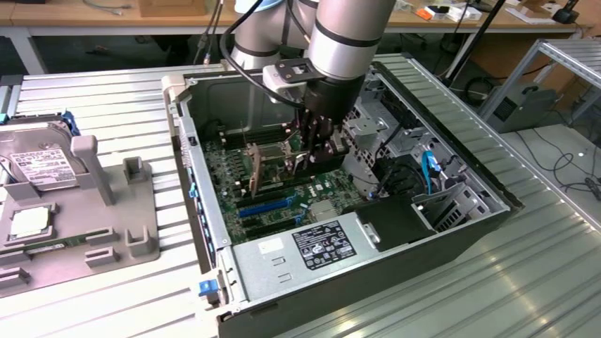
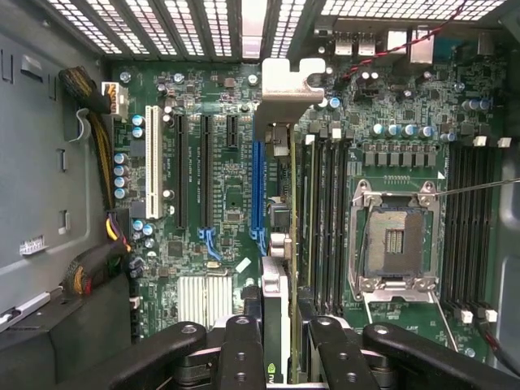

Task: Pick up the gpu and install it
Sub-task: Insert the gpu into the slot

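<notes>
Ok so here's where we're standing. Closest to the wrist camera we're looking at the black metal two-finger gripper (image 2: 280, 345), and it's pinching down about halfway on the gpu (image 2: 275, 284), the thin flat card with the green board and black face. We're seeing it edge-on, gripped by its top edge and hanging straight below the gripper, so nothing needs reaching for.

The card's long axis is running away from the fingers toward its silver metal end bracket (image 2: 286, 81), which is pointing at the perforated grey rear wall (image 2: 244, 20) of the case.

Now the bit that matters: right under and beside the card we're seeing the long blue plastic expansion slot (image 2: 258, 187) on the green motherboard (image 2: 231, 203). Card and slot are lying parallel, which is nice. But the card's edge is showing just off the slot, on the side of the black memory slots (image 2: 321, 211), not over it. Could partly be the camera angle, honestly. We're judging it as not seated yet, hovering close above the board.

Further out there are two black slots (image 2: 191, 171) and a white one (image 2: 151, 162) beyond the blue one, and the empty silver processor socket (image 2: 396, 244) on the other side.

From the exterior view we're watching the grey arm (image 1: 343, 35) reaching down into the open dark metal computer case (image 1: 451, 246), which is lying on the ribbed aluminium counter (image 1: 94, 303).
</notes>
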{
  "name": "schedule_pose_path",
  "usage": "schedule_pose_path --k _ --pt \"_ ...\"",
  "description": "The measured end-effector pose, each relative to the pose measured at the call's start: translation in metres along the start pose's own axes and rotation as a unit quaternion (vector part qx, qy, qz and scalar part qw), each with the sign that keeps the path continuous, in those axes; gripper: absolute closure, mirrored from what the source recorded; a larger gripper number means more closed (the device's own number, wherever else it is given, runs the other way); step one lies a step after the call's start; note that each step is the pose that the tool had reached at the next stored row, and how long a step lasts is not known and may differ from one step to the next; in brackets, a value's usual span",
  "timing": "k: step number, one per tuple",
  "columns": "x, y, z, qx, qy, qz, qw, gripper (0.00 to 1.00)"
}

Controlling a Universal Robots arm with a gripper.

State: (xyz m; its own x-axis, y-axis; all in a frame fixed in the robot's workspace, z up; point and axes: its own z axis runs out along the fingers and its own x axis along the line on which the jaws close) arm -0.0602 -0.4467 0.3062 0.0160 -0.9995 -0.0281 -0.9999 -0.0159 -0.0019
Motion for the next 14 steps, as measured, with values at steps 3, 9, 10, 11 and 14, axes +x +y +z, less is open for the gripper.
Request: schedule_pose_path --k 3,9,10,11,14 --pt "0.0006 0.0001 0.0011 0.0 0.0 0.0 1.0 0.73" --pt "0.0017 0.0002 0.0031 0.0 0.0 0.0 1.0 0.73" --pt "0.0019 0.0002 0.0034 0.0 0.0 0.0 1.0 0.73" --pt "0.0022 0.0002 0.0039 0.0 0.0 0.0 1.0 0.73" --pt "0.0029 0.0005 0.0051 0.0 -0.0001 0.0 1.0 0.73"
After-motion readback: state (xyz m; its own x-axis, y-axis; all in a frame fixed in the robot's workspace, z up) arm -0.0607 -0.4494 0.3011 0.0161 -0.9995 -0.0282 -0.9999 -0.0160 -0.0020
